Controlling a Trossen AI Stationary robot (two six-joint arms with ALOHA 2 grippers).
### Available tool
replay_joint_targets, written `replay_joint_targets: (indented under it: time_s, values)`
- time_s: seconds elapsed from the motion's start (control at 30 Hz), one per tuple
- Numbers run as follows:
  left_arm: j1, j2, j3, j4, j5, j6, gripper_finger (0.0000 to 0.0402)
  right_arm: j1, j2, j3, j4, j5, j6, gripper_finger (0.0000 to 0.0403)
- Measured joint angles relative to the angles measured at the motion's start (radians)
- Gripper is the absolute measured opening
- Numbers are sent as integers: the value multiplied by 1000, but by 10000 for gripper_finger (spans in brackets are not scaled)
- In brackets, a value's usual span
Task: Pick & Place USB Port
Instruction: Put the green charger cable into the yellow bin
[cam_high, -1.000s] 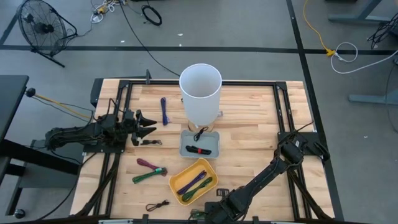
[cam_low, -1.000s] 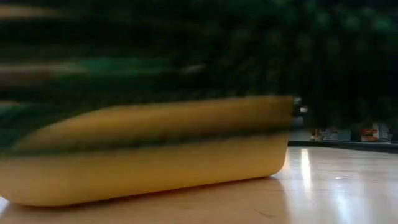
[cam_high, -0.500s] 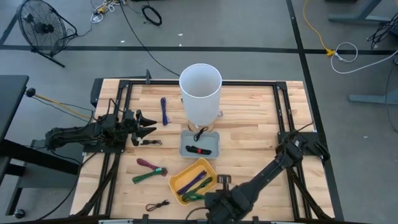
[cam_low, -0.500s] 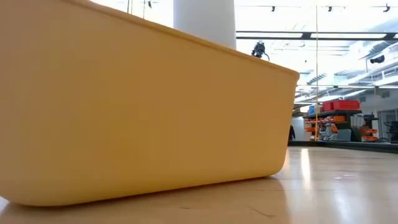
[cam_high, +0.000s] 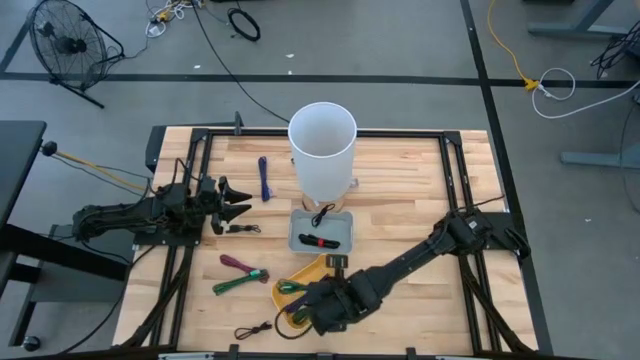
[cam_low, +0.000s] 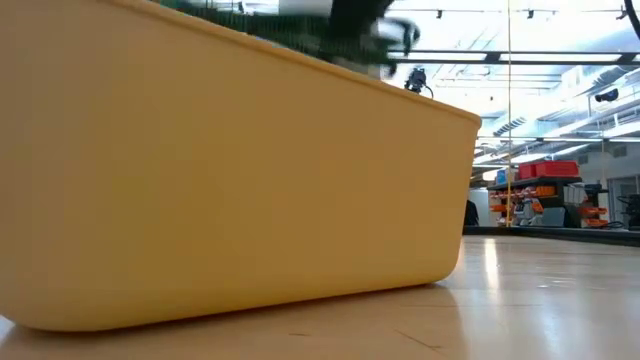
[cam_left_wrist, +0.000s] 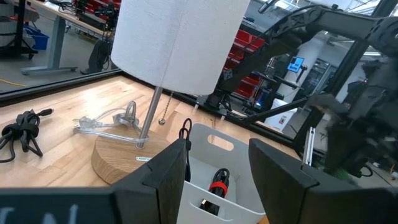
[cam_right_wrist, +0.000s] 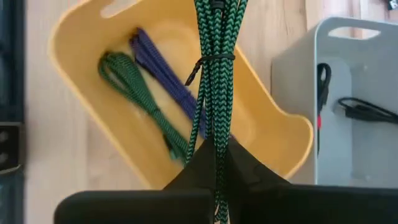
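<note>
My right gripper (cam_right_wrist: 214, 158) (cam_high: 314, 300) is shut on a green braided cable bundle (cam_right_wrist: 214, 68), tied with a thin wrap, above the yellow bin (cam_right_wrist: 93, 43) (cam_high: 303, 268). In that bin lie a second green cable (cam_right_wrist: 134, 93) and a purple cable (cam_right_wrist: 158, 68). The held cable shows as a green blur (cam_low: 290, 25) over the bin's rim in the low view. My left gripper (cam_high: 236, 201) waits open at the table's left, pointing level toward the grey bin (cam_left_wrist: 214, 180). My right gripper pinches the green bundle near one end (cam_right_wrist: 214, 140) between its two fingers, which slant down from the table's near right. The bundle runs on along the fingers' line and is lifted clear above the yellow bin's floor.
The grey bin (cam_high: 297, 232) (cam_right_wrist: 373, 112) with a black and red cable stands just beyond the yellow bin. A white cylinder on a wooden base (cam_high: 322, 150) is behind it. Loose cables lie on the table's left: purple (cam_high: 264, 178), black (cam_high: 243, 229), maroon and green (cam_high: 240, 272), black (cam_high: 253, 330).
My right gripper has risen from the table's near edge and gone toward the far left, over the yellow bin, tipping more steeply down. It carries the green bundle, which has left the low camera's front and now shows above the bin's rim.
</note>
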Motion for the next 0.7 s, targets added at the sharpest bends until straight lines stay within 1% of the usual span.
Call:
replay_joint_targets:
  time_s: [0.1, 0.23, 0.47, 0.53, 0.7]
  values:
    - [0, 0, 0, 0, 0, 0, 181, -19, 0, -55, 14, -40, -18, 4]
    - [0, 0, 0, 0, 0, 1, 181, -37, 0, -134, 38, -60, -6, 4]
    - [0, 0, 0, 0, 0, 9, 181, -54, 1, -233, 147, -152, 2, 4]
    - [0, 0, 0, 0, 0, 8, 181, -54, 1, -251, 154, -159, 37, 4]
    - [0, 0, 0, 0, 0, 9, 181, -42, 2, -265, 132, -157, 185, 4]
